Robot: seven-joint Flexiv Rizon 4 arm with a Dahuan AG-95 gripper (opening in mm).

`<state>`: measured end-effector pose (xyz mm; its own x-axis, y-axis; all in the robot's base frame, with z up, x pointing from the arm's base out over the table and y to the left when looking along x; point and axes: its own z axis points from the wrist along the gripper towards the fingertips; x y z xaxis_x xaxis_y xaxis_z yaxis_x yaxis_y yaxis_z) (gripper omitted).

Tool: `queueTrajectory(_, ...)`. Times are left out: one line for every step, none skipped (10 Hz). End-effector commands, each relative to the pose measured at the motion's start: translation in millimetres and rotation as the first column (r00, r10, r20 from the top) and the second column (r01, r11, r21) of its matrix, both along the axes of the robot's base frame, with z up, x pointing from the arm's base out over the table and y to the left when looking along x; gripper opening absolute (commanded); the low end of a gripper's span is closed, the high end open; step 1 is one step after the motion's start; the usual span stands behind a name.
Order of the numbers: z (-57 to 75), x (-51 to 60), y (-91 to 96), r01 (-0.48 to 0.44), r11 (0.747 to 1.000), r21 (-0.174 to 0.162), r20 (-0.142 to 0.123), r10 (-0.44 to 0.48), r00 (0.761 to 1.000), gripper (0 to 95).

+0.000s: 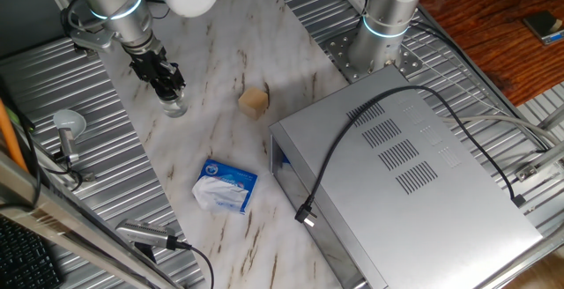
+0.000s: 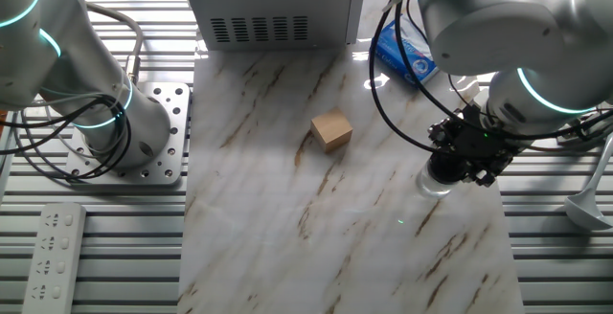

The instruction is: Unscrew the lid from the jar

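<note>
No legible writing on packet (image 1: 226, 187)

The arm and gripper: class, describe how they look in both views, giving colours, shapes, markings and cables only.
The arm has rounded, glossy white-grey segments, with glowing cyan rings at the joints. Black cables loop beside it. The gripper is black and blocky, with two short dark fingers; in the other fixed view a small green light shows on it.

Table (image 1: 220, 86) looks like glossy veined marble, jar (image 1: 174, 106) is clear glass, cube (image 1: 253, 102) matte tan wood, box (image 1: 414, 174) brushed grey metal.
</note>
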<state>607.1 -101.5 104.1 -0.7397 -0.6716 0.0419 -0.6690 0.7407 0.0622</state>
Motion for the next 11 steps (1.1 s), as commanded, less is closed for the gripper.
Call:
queueTrajectory(-0.5, -0.2, 0.0, 0.000, 1.000, 0.000, 0.000, 0.000, 1.000, 38.0)
queueTrajectory(-0.5, -0.2, 0.0, 0.000, 1.000, 0.000, 0.000, 0.000, 1.000, 38.0)
queueTrajectory(7.7, -2.9, -0.7, -0.168, 0.986, -0.002, 0.018, 0.168, 0.986, 38.0)
queueTrajectory(7.9, -2.9, -0.7, -0.161, 0.987, -0.002, 0.017, 0.161, 0.987, 38.0)
queueTrajectory(7.8, -3.0, -0.7, -0.159, 0.987, -0.003, 0.017, 0.159, 0.987, 38.0)
queueTrajectory(7.7, -3.0, -0.7, -0.157, 0.988, -0.003, 0.016, 0.157, 0.987, 38.0)
queueTrajectory(7.7, -3.0, -0.7, -0.158, 0.987, -0.003, 0.016, 0.158, 0.987, 38.0)
queueTrajectory(7.7, -3.0, -0.7, -0.163, 0.987, -0.002, 0.016, 0.163, 0.986, 38.0)
queueTrajectory(7.7, -3.0, -0.7, -0.168, 0.986, -0.002, 0.016, 0.168, 0.986, 38.0)
queueTrajectory(7.8, -3.1, -0.7, -0.172, 0.985, -0.001, 0.017, 0.172, 0.985, 38.0)
queueTrajectory(8.8, -3.4, -0.7, -0.173, 0.985, -0.001, 0.016, 0.173, 0.985, 38.0)
